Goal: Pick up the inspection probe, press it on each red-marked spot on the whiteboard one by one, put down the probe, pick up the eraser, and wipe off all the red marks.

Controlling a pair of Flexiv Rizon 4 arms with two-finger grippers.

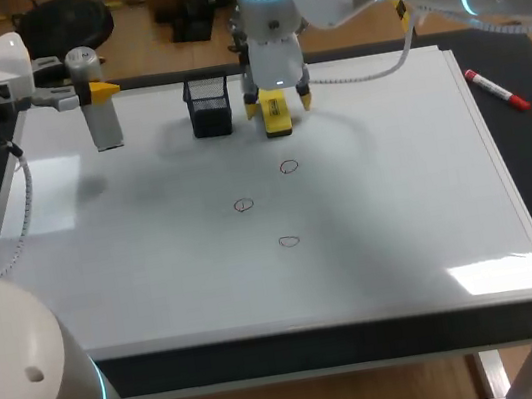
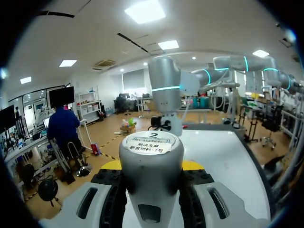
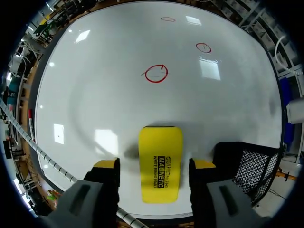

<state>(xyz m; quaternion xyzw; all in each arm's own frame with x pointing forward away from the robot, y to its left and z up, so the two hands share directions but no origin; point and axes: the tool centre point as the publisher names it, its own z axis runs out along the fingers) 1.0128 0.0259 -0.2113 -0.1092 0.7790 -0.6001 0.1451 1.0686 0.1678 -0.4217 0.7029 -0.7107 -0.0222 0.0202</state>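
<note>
The inspection probe (image 1: 100,109), a grey cylinder, hangs upright over the far left corner of the whiteboard (image 1: 396,189), with my left gripper (image 1: 92,88) shut on it. In the left wrist view the probe (image 2: 153,161) fills the gap between the yellow tips of the left gripper (image 2: 152,165). The yellow eraser (image 1: 276,117) lies flat at the board's far middle. My right gripper (image 1: 279,104) straddles it, open. In the right wrist view the eraser (image 3: 160,164) sits between the right gripper's (image 3: 155,164) fingers with a gap on each side. Three red circles (image 1: 288,167) (image 1: 244,204) (image 1: 289,241) mark the board's middle.
A black mesh holder (image 1: 209,105) stands just left of the eraser, close to my right gripper. A red marker (image 1: 496,88) lies on the dark table right of the board. A white cable (image 1: 367,72) trails from the right arm across the board's far edge.
</note>
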